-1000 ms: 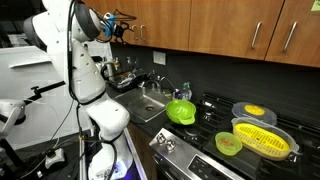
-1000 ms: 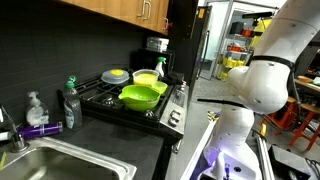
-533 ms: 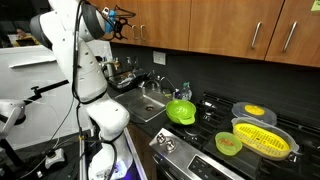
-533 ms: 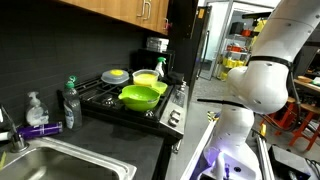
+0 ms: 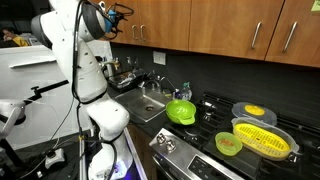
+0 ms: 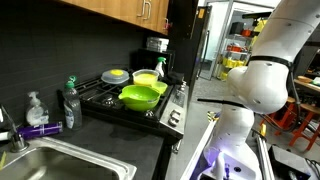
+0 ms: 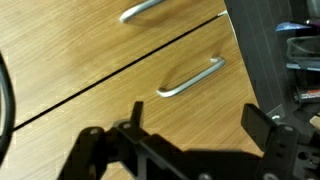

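We see the gripper (image 7: pixel 196 128) raised high in front of the wooden upper cabinets, its two dark fingers (image 7: pixel 135 118) spread wide with nothing between them. In the wrist view the nearest thing is a curved metal cabinet handle (image 7: pixel 190 78), which sits slantwise on a cabinet door (image 7: pixel 90 60) just above the gap between the fingers; the fingers are apart from it and do not touch it. A second handle (image 7: pixel 155 9) shows at the top edge of the same view, on the neighbouring door across a thin dark seam. In an exterior view the gripper (image 5: pixel 114 16) hangs at the end of the white arm, close to the upper cabinets (image 5: pixel 180 25) and well above the counter. Far below it lie the sink (image 5: pixel 150 104), a green bowl (image 5: pixel 181 111) on the stove (image 5: pixel 215 125), and, farther along, a yellow colander (image 5: pixel 262 138). In an exterior view from the opposite end we find the same green bowl (image 6: pixel 140 96) on the stove (image 6: pixel 110 100) and the sink (image 6: pixel 70 165) in the foreground, while the gripper itself is out of that picture.
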`<state>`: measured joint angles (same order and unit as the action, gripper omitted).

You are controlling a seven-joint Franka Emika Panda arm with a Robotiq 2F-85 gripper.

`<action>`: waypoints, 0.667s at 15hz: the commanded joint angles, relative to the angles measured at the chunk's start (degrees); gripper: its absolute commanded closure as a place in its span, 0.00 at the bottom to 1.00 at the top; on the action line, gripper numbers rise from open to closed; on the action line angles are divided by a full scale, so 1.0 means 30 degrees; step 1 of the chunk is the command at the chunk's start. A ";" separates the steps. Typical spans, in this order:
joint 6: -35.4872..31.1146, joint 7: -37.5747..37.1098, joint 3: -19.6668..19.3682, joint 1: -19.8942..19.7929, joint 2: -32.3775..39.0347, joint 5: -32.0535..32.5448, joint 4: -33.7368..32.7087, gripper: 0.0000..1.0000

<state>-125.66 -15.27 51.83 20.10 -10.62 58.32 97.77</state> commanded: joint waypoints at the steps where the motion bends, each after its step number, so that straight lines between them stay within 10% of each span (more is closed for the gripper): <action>1: -0.2084 -0.2856 -0.0553 -0.0183 -0.0199 0.0170 -0.0059 0.00; 10: -0.6565 -1.1476 -0.1443 -0.1428 -0.1412 0.0342 0.0484 0.00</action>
<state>-140.95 -42.47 49.45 17.23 -11.76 58.48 97.05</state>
